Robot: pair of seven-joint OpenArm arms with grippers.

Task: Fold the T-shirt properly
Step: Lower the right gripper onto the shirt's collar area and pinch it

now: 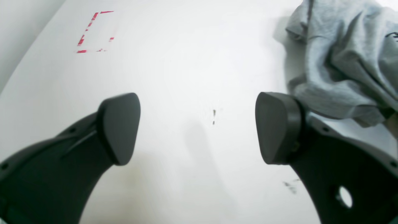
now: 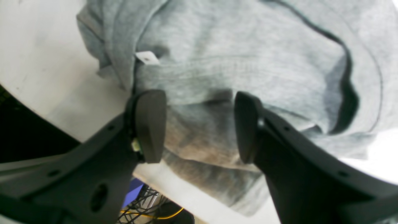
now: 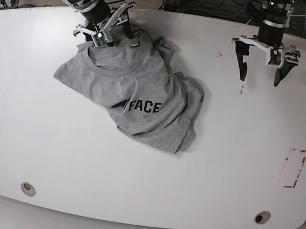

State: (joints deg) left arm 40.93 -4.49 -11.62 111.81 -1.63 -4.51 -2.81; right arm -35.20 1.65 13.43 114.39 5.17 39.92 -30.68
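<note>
In the left wrist view the left hand (image 1: 197, 127) stands spread wide over bare white desk (image 1: 186, 62), nothing between its two dark pads; a rumpled edge of the grey T-shirt (image 1: 342, 62) fills the upper right of the frame, just behind the right-hand pad, and whether cloth and pad touch cannot be told. A broken red tape rectangle (image 1: 94, 31) lies at the upper left, and small dark specks mark the desk between the pads. The right wrist view shows what that one does not: the right hand (image 2: 199, 126) is right over the T-shirt (image 2: 233, 62), its pads apart with a fold of grey cloth between them. Whether the pads press that fold is hard to make out. A small white label (image 2: 147, 58) shows near the neck at the upper left, and the desk's edge with cables below it appears at the lower left. The base view alone gives the whole layout: the T-shirt (image 3: 138, 97) lies crumpled at the upper left centre of the desk (image 3: 135, 188), only "FACE" readable, the rest of the print hidden in folds. The right hand (image 3: 104, 31) sits at the collar at the upper left; the left hand (image 3: 259, 76) hangs spread at the upper right, well apart from the shirt. The red tape rectangle (image 3: 293, 168) is at the right edge, and cables lie on the floor beyond the desk's top rim.
</note>
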